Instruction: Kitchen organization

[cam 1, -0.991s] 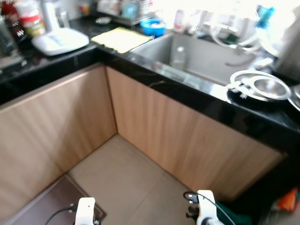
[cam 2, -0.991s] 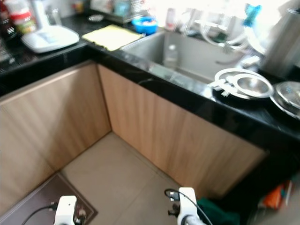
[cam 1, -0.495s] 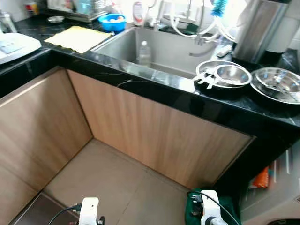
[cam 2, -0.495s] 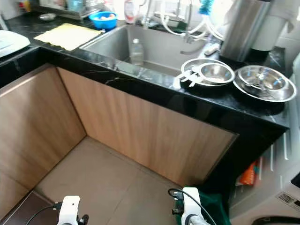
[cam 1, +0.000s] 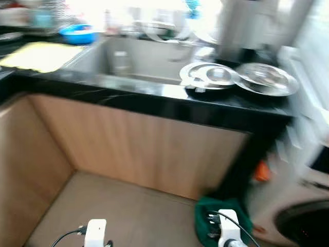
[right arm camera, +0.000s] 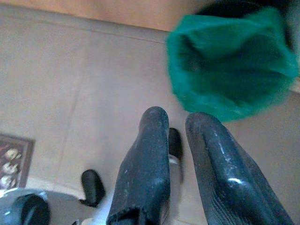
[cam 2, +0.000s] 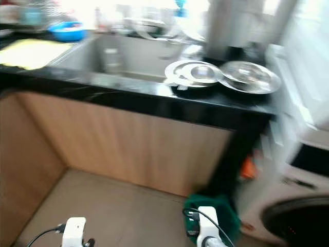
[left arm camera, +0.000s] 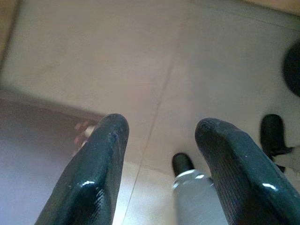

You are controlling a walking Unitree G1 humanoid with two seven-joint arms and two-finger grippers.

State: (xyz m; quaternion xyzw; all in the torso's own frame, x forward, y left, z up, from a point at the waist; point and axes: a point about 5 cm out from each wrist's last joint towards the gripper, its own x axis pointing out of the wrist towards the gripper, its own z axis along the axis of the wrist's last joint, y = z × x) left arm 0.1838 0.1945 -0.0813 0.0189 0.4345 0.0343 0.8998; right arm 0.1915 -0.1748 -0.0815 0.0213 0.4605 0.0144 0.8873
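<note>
The black stone desk (cam 1: 169, 100) runs glossy and hard-edged above pale wood-grain cabinet fronts (cam 1: 144, 149), with a steel sink (cam 1: 128, 59) sunk into it. Beside the sink sit two round shiny metal bowls (cam 1: 213, 76), one ringed in white, close to the desk's front lip. The view is smeared, so I judge the robot is mid-walk; a careless reach could knock a bowl off that slick edge. On the tile floor (cam 1: 118, 216) a soft green bag or bin (right arm camera: 229, 65) lies near the feet, a snag risk. Both arms hang idle: left claw (left arm camera: 159, 140) fingers wide apart, right claw (right arm camera: 176, 136) fingers nearly together, empty.
</note>
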